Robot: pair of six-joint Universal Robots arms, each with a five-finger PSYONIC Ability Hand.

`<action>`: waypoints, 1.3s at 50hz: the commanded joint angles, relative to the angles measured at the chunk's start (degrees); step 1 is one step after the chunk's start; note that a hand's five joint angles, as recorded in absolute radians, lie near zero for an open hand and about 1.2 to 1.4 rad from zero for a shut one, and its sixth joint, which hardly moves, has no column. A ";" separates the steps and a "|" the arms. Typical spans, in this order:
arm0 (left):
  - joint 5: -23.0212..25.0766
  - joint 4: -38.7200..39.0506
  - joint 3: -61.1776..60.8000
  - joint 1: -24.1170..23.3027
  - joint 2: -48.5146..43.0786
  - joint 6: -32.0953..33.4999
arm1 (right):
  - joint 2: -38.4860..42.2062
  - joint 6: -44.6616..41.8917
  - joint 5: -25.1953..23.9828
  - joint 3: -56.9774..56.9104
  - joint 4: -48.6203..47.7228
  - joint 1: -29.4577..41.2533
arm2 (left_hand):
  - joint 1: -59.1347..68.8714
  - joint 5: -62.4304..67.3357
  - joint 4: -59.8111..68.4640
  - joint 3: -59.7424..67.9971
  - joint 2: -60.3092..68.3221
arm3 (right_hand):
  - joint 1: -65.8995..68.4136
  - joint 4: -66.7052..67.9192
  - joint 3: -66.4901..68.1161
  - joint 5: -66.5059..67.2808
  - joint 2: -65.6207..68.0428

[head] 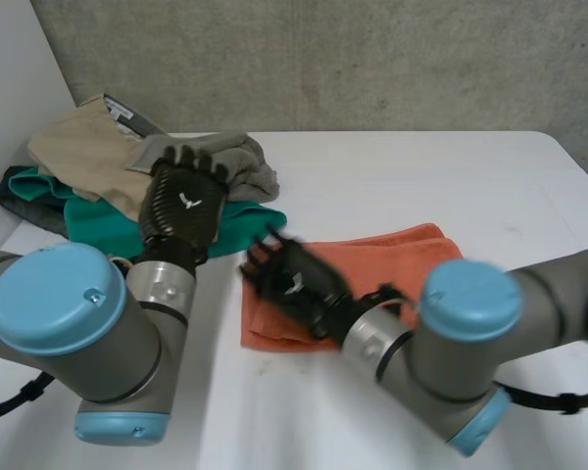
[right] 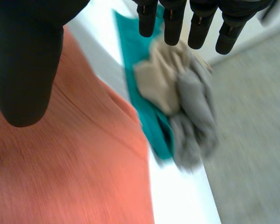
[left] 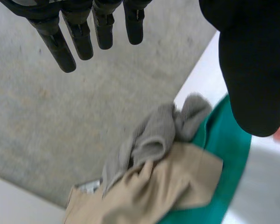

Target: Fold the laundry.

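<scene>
An orange towel (head: 382, 259) lies folded on the white table (head: 490, 186). My right hand (head: 296, 282) hovers over its left end, fingers straight and empty. In the right wrist view that hand (right: 23, 70) is open above the orange towel (right: 84, 163). My left hand (head: 183, 204) is raised with straight fingers above the near edge of a laundry pile. The left wrist view shows this hand (left: 60, 46) open and holding nothing, high over the pile.
The pile at the table's back left holds a beige cloth (head: 78, 147), a green cloth (head: 103, 220), a grey cloth (head: 243, 159) and a dark cloth (head: 18, 201). A concrete wall (head: 372, 59) stands behind the table.
</scene>
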 commanded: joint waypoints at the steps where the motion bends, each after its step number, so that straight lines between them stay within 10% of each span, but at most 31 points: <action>1: 4.37 -0.40 5.47 -3.96 -2.68 -4.68 | -8.30 16.64 4.52 2.83 9.22 -11.37 | -1.17 -2.63 -1.50 -2.13 -1.71 | -3.26 -2.01 -2.11 -2.60 -2.25; 15: 5.69 -4.18 9.35 -7.83 -9.80 -6.97 | -7.51 3.74 9.87 10.03 16.62 -27.10 | -1.12 -2.58 -1.45 -2.08 -1.66 | -0.18 1.07 0.97 0.48 0.82; 20: 5.69 -4.53 8.12 -7.66 -8.76 -6.89 | -7.24 0.92 12.42 9.86 16.53 -27.28 | -0.95 -2.41 -1.28 -1.91 -1.50 | 61.60 62.86 62.76 62.27 62.61; 23: 5.69 -4.89 7.33 -7.57 -7.17 -6.97 | -7.42 0.83 12.95 8.72 15.92 -27.02 | -0.95 -2.41 -1.28 -1.91 -1.50 | 66.74 67.99 67.89 67.40 67.75; 35: 5.43 -4.98 1.00 -4.58 1.97 -6.89 | -8.12 0.57 13.13 2.30 3.44 -6.03 | -0.95 -2.41 -1.28 -1.91 -1.50 | 66.74 67.99 67.89 67.40 67.75; 44: 2.36 -5.06 -1.46 -0.71 4.34 -7.32 | -1.27 0.48 4.52 -0.85 2.38 5.93 | -0.95 -2.41 -1.28 -1.91 -1.50 | 61.14 62.39 62.29 61.80 62.14; 47: 2.00 -5.06 -1.29 -0.45 4.17 -8.46 | -1.53 3.02 7.32 -2.18 2.73 5.94 | -0.95 -2.41 -1.28 -1.91 -1.50 | -3.26 -2.01 -2.11 -2.60 -2.25; 53: 2.44 -5.06 1.60 -0.97 2.77 -11.71 | -5.20 18.27 15.67 -2.36 4.39 3.06 | -0.95 -2.41 -1.28 -1.91 -1.50 | -3.26 -2.01 -2.11 -2.60 -2.25; 65: 9.47 -11.30 13.12 -7.30 -7.25 -20.94 | -7.09 40.73 8.65 -8.32 23.28 -10.58 | 0.23 -1.24 -0.11 -0.73 -0.32 | -3.26 -2.01 -2.11 -2.60 -2.25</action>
